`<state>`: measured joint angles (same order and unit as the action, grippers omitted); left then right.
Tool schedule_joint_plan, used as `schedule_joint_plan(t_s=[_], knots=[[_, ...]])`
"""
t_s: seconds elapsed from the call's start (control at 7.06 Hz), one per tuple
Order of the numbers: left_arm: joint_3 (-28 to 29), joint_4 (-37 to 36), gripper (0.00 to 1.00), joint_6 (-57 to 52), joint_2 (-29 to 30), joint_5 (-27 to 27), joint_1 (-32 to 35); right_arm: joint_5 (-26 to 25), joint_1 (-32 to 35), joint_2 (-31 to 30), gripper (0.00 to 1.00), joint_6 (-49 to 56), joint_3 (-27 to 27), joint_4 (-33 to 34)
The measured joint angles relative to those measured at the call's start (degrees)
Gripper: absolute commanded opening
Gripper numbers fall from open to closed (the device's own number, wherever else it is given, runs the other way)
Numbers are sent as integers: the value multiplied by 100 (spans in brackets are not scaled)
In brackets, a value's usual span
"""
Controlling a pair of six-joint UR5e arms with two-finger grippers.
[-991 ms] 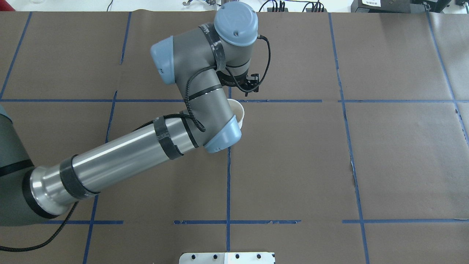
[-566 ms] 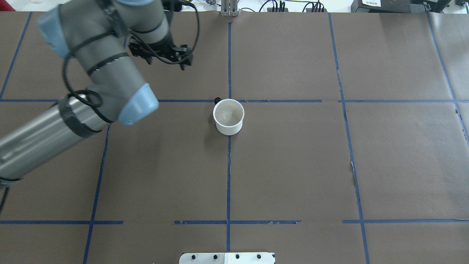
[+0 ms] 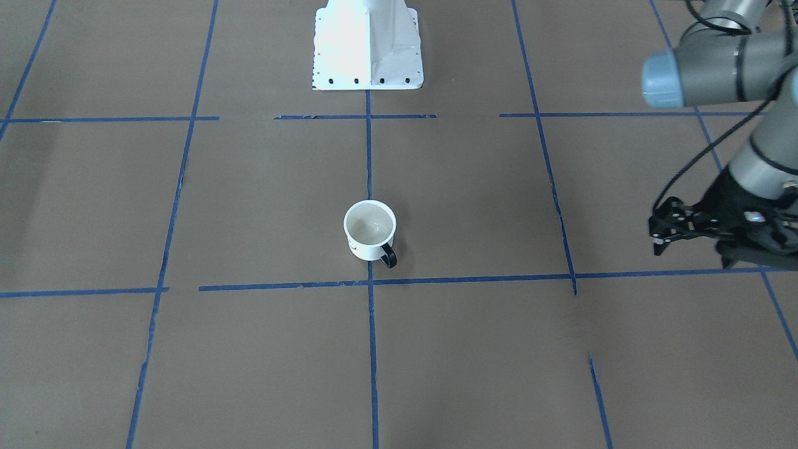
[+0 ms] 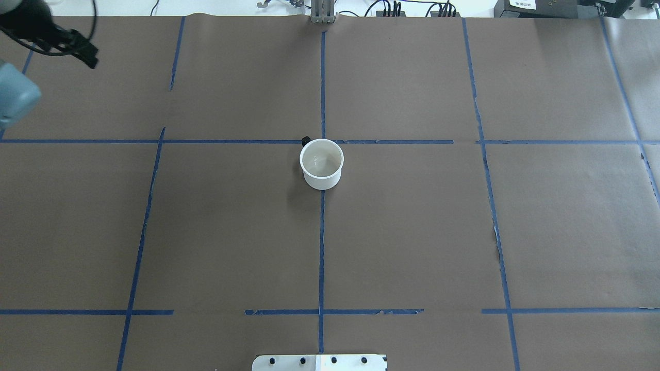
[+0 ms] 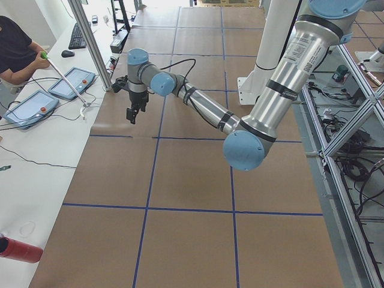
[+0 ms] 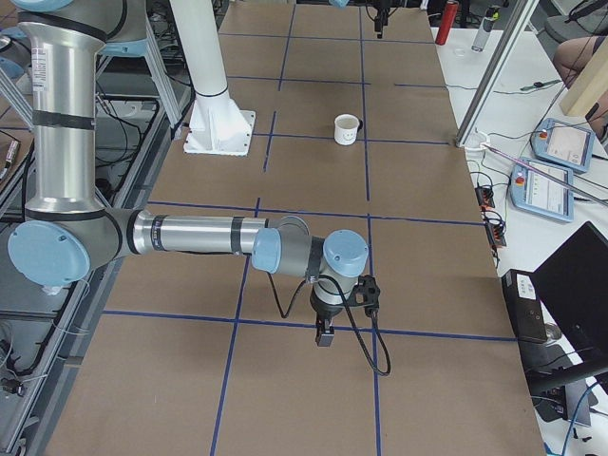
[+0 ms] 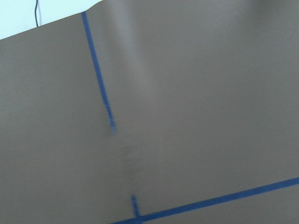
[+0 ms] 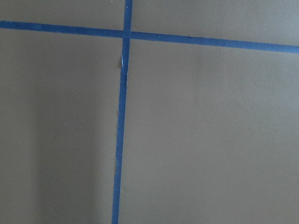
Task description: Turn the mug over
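Note:
The white mug [image 4: 322,164] stands upright, mouth up, on the brown table cover at the middle grid crossing, with nothing touching it. Its black handle [image 3: 388,256] points away from the robot. It also shows in the exterior right view [image 6: 348,128], with the smiley face on its side. My left gripper [image 4: 87,54] hangs above the table's far left corner, well away from the mug. Its jaws look open and empty in the front-facing view [image 3: 656,240]. My right gripper [image 6: 325,337] shows only in the exterior right view, low over the table, and I cannot tell whether it is open or shut.
The white robot base plate [image 3: 368,43] sits at the table's robot-side edge. Blue tape lines grid the brown cover. An operator [image 5: 15,51] and teach pendants [image 5: 69,84] are beside the far edge. A red object [image 5: 18,249] lies off the table.
My left arm has swung away from over the mug to the far left corner. The mug stays upright where it was.

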<state>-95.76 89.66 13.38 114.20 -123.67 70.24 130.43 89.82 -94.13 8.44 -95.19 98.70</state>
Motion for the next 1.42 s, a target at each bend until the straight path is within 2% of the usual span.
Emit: schedule_joint_plan(t_s=[0.28, 0.71, 0.99, 1.42], knots=[[256, 86, 100, -1319, -603, -345, 1063, 0, 0, 0, 100, 0, 0, 0], [1160, 145, 100, -2699, -860, -438, 2137, 0, 0, 0, 100, 0, 0, 0], [1627, 296, 100, -3024, -935, -486, 2362, 0, 0, 0, 100, 0, 0, 0], [1864, 595, 100, -3078, -1189, -999, 2421, 0, 0, 0, 100, 0, 0, 0]])
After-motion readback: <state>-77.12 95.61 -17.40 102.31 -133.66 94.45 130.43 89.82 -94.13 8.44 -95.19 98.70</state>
